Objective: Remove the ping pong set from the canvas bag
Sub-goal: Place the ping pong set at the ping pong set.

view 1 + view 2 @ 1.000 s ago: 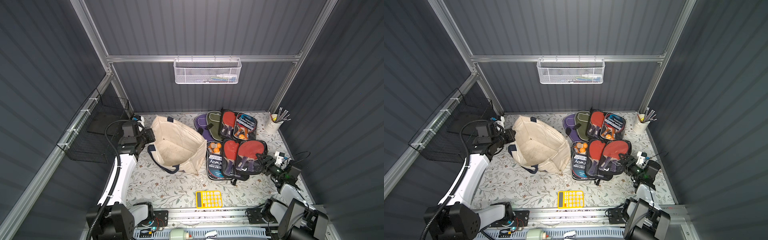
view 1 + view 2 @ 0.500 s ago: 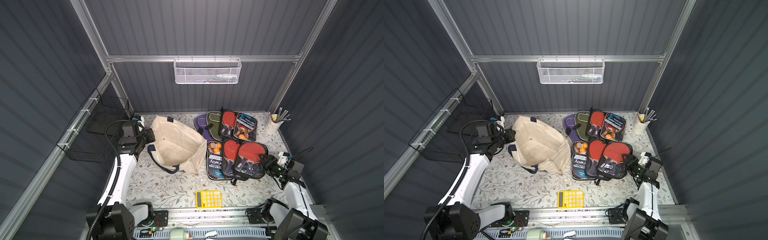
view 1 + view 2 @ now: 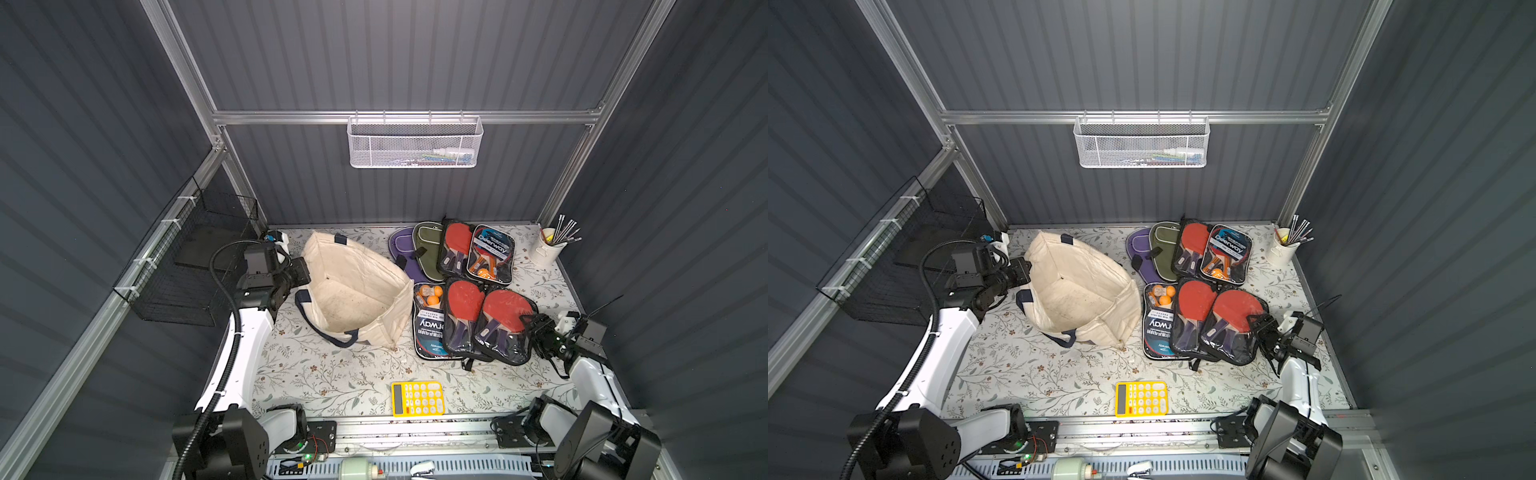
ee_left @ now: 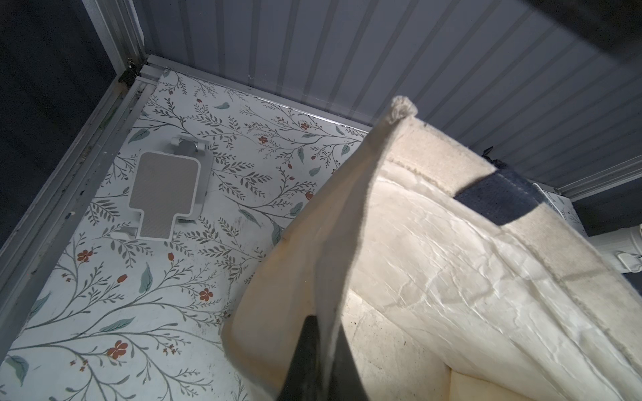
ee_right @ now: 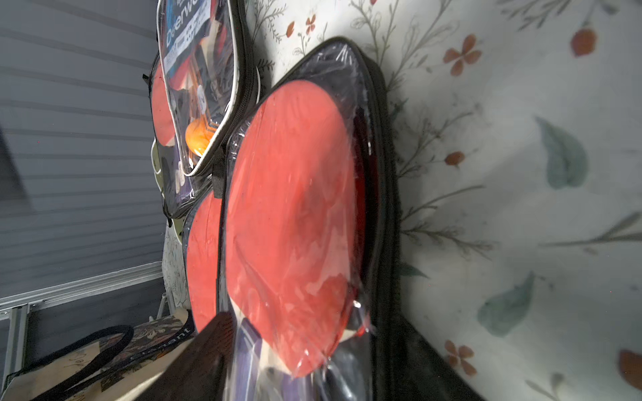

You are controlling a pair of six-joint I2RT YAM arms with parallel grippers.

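Settled lower since a second ago, the ping pong set lies flat on the floral table. The right gripper has drawn back to the set's right edge, jaws spread and let go.

In both top views the set's long axis runs front to back on a slight slant, with the red paddle heads toward the rear wall and the handles toward the robot. It overlaps a second set, just right of the canvas bag. The bag's mouth gapes upward.

In the left wrist view, the left gripper is clenched on the bag's rim.

In the right wrist view, the set takes up the middle of the frame, heads pointing away. A blurred finger sits on each side of the handles; I cannot tell whether either touches them.
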